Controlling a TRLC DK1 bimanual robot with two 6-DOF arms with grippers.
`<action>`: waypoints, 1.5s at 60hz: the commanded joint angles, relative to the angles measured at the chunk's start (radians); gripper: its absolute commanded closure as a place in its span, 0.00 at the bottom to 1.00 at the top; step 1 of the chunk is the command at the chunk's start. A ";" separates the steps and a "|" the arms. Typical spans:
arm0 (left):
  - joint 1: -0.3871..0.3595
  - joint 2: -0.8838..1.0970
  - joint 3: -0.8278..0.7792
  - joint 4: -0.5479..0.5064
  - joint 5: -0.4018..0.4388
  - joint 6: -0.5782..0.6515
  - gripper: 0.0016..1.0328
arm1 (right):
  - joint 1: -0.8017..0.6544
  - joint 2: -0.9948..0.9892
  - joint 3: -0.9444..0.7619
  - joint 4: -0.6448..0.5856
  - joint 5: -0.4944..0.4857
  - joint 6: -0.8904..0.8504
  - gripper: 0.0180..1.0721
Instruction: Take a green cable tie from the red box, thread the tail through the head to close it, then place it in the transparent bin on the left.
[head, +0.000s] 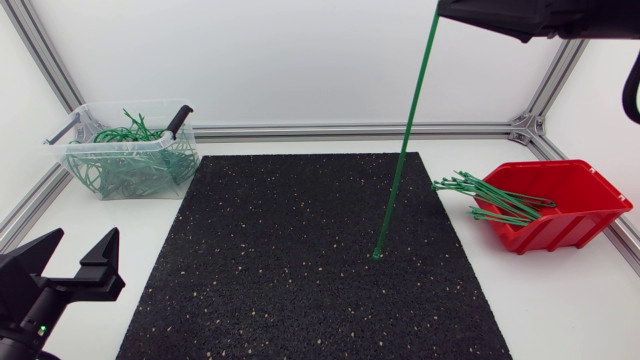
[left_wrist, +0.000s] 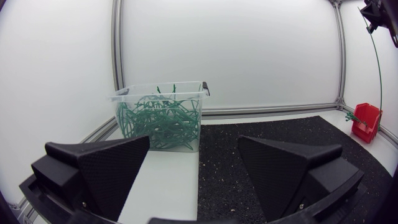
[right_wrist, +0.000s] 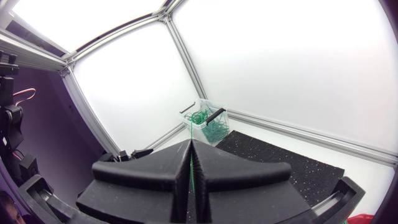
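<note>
Green cable tie dangling from the high right claw.
Low at left, left claw spread open, empty; behind it, transparent bin heaped with green ties on the white surface. Over the black mat, cable tie straight, lower tip hanging clear of it. High at right, right claw pinched on its upper end; below, red box with spare ties.

A speckled, rough black mat, glossy red plastic box, clear plastic bin, matt pincers.
</note>
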 joint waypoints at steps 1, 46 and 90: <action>-0.008 0.003 -0.034 -0.062 0.002 -0.012 0.04 | 0.046 0.019 -0.038 0.021 0.018 0.050 0.93; -0.020 0.006 -0.034 -0.062 0.002 -0.010 0.04 | 0.340 0.253 -0.202 0.359 0.136 0.292 0.93; -0.014 0.006 -0.034 -0.062 0.002 -0.007 0.04 | 0.481 0.216 -0.206 0.345 0.467 0.102 0.94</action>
